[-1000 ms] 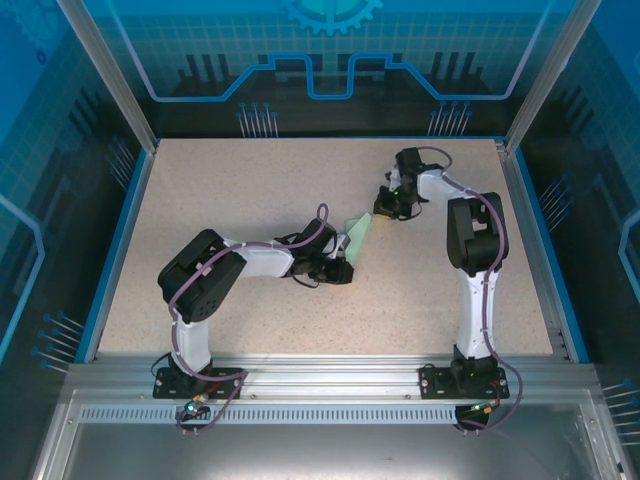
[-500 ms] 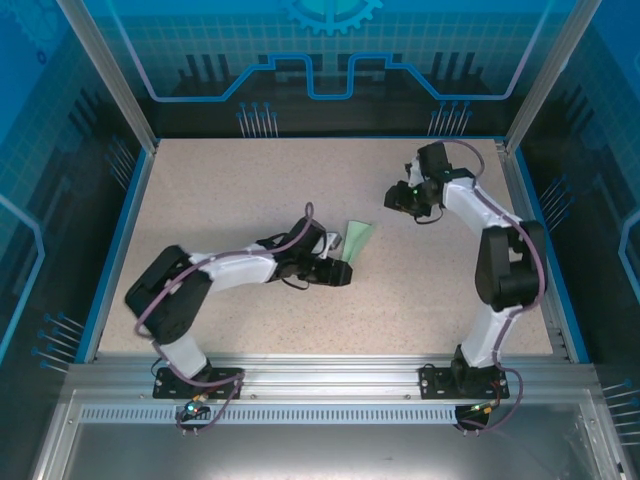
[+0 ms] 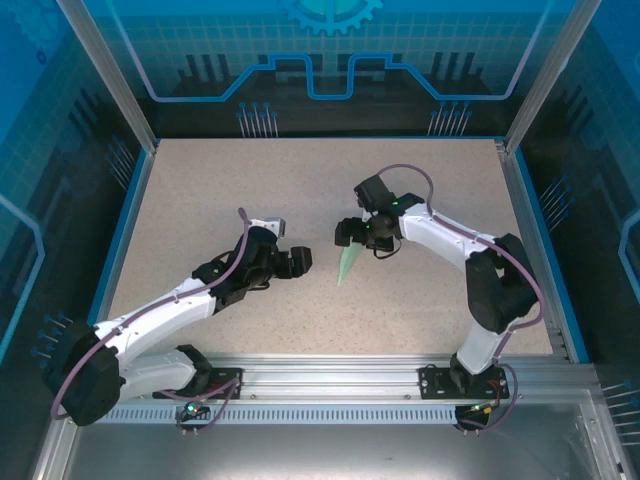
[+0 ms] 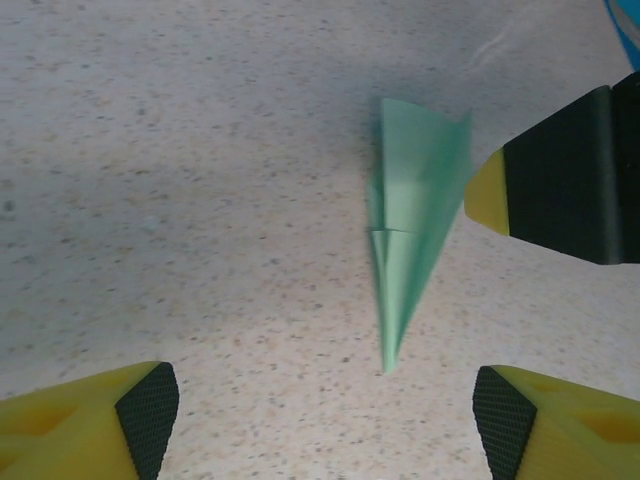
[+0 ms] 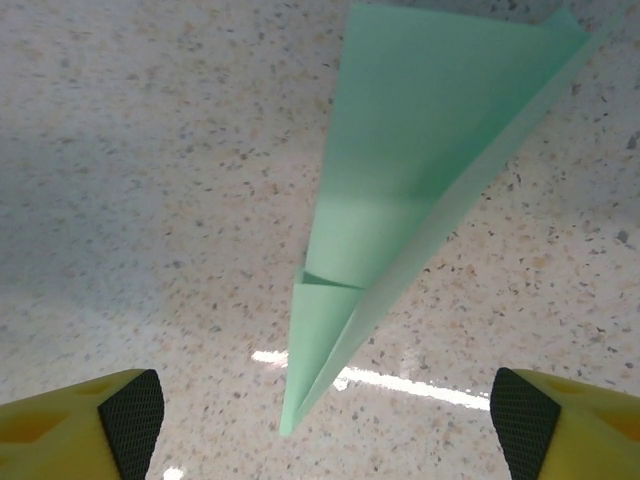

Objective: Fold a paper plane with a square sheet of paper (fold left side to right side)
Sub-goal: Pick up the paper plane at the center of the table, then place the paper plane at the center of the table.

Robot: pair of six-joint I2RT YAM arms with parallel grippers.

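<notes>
The paper plane (image 3: 347, 265) lies on the speckled worktop (image 3: 200, 190), about in the middle, as a slim pale green dart. Its pointed tip is directed to the near edge, where the arm bases are, and its wide end to the far side. A centre fold runs along it, and a small cross fold shows about halfway down.

The left gripper (image 3: 299, 262) is just beside the plane, on its left side, and apart from the paper. In the left wrist view its fingers (image 4: 148, 412) stand wide apart, 1 at each bottom corner, over bare worktop, and the plane lies ahead of them.

The right gripper (image 3: 350, 236) is at the wide end of the plane. In the right wrist view its 2 fingers are also spread wide and they hold nothing. The plane lies ahead of them, in the gap. In the left wrist view 1 yellow fingertip of the right gripper comes very close to the edge of the wide end, but I cannot tell if it touches.
</notes>
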